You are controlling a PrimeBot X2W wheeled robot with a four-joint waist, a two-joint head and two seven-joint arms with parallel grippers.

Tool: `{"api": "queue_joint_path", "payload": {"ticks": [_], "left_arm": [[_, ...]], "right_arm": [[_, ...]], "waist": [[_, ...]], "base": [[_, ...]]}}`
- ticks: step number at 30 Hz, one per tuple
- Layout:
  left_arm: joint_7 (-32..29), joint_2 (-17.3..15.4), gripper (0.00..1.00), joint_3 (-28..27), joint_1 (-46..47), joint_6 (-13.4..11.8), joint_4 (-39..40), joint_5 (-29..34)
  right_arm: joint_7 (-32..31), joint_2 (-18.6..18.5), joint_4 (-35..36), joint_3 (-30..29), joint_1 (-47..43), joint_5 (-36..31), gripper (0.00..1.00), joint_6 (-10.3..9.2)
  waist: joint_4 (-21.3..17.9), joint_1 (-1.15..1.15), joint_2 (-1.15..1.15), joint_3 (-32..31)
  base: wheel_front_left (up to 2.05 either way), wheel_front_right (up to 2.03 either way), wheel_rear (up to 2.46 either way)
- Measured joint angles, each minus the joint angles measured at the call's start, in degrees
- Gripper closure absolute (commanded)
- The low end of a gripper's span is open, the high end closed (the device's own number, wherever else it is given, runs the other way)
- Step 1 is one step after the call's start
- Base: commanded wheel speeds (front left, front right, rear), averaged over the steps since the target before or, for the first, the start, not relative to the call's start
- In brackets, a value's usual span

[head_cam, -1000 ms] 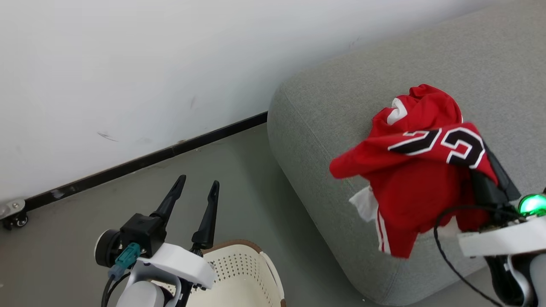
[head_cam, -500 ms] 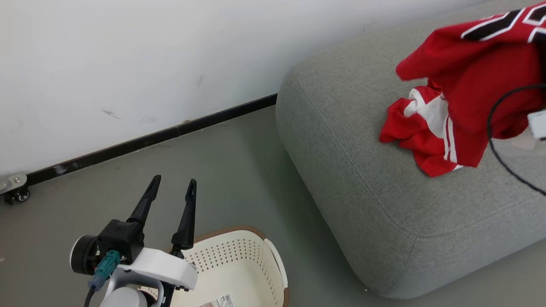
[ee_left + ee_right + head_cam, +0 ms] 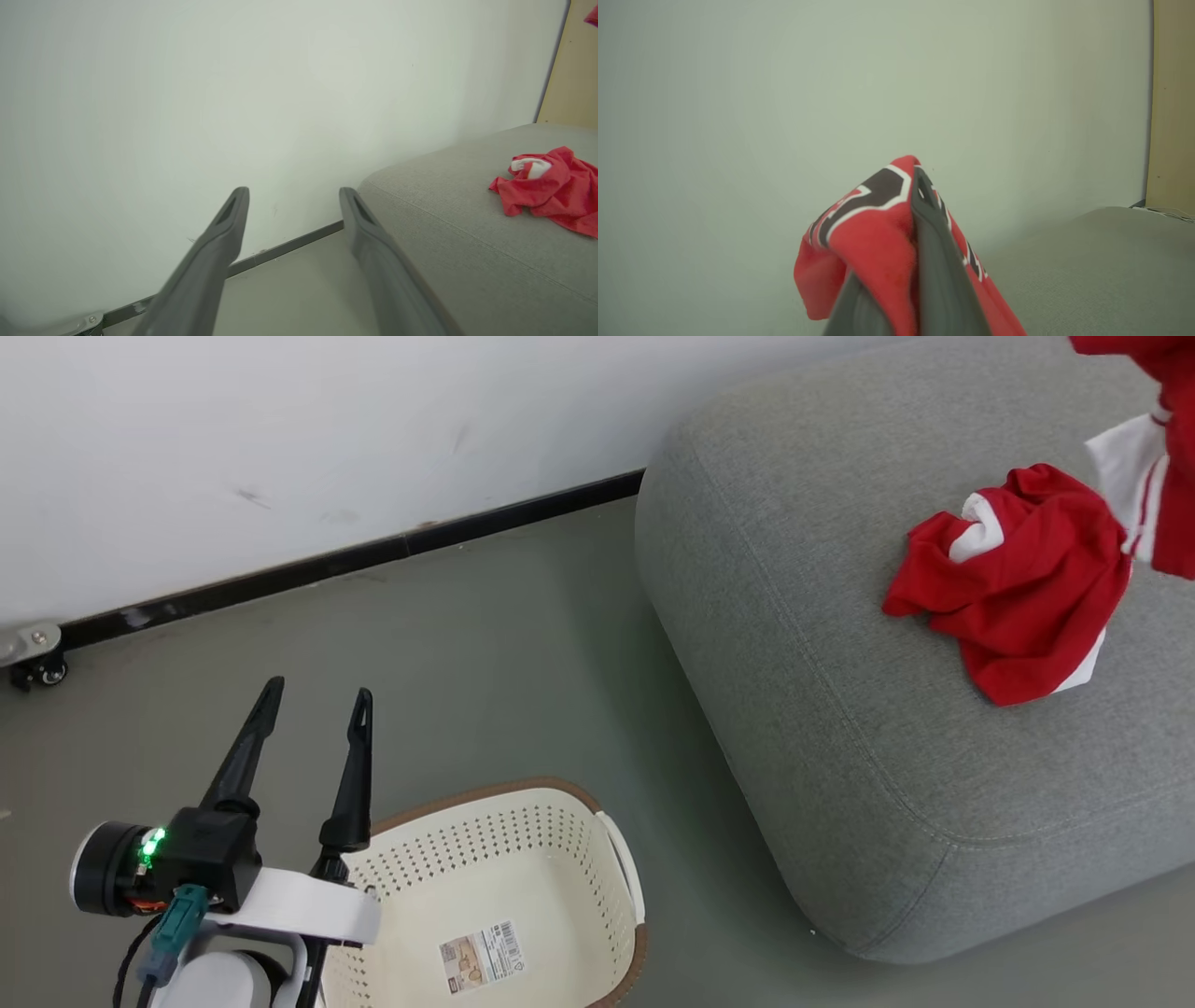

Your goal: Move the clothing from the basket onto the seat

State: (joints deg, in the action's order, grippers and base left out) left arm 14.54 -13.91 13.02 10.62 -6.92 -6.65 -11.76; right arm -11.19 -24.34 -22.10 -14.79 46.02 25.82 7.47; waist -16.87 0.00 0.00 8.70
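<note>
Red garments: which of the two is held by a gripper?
The numbered jersey, clamped in the shut right gripper; the other garment lies crumpled on the seat.

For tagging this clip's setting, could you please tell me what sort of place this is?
Probably a home-style living room or a lab mock-up of one: a large grey woven-fabric sofa seat, a cream-white perforated plastic laundry basket on the grey floor, and a plain white wall with black skirting.

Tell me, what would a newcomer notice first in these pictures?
The bright red garment crumpled on the grey sofa cushion, at the head view's right, draws the eye first. Next comes the red jersey, pinched in the shut right claw above that cushion. Lower left, the open left claw hovers by the cream laundry basket.
</note>
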Motion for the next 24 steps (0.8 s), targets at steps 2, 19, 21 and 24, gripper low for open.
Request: {"api": "queue_joint_path", "payload": {"ticks": [2,19,21,24], "left_arm": [[0.1,-0.14,0.0,-0.09,0.0,-0.14,1.21,0.25],[0.1,-2.23,0.0,0.22,0.44,-0.73,6.98,3.57],[0.1,-2.36,0.0,0.35,0.79,-0.71,7.51,3.7],[0.09,-2.57,0.0,0.57,1.76,-0.64,8.39,3.86]], "right_arm": [[-0.01,-1.22,-1.78,-0.96,1.08,-0.93,1.0,0.01],[4.01,-7.9,-11.24,-9.33,10.35,-5.82,1.0,0.01],[4.64,-8.47,-11.8,-9.75,10.93,-6.57,1.0,0.01],[5.26,-8.89,-13.21,-10.74,11.99,-7.43,1.0,0.01]], "waist": [[0.61,0.0,0.0,0.93],[5.94,0.0,0.0,8.87],[6.58,0.0,0.0,9.8],[7.5,0.0,0.0,11.14]], "base": [[0.0,0.0,0.0],[0.0,0.0,0.0],[0.0,0.0,0.0],[0.0,0.0,0.0]]}}
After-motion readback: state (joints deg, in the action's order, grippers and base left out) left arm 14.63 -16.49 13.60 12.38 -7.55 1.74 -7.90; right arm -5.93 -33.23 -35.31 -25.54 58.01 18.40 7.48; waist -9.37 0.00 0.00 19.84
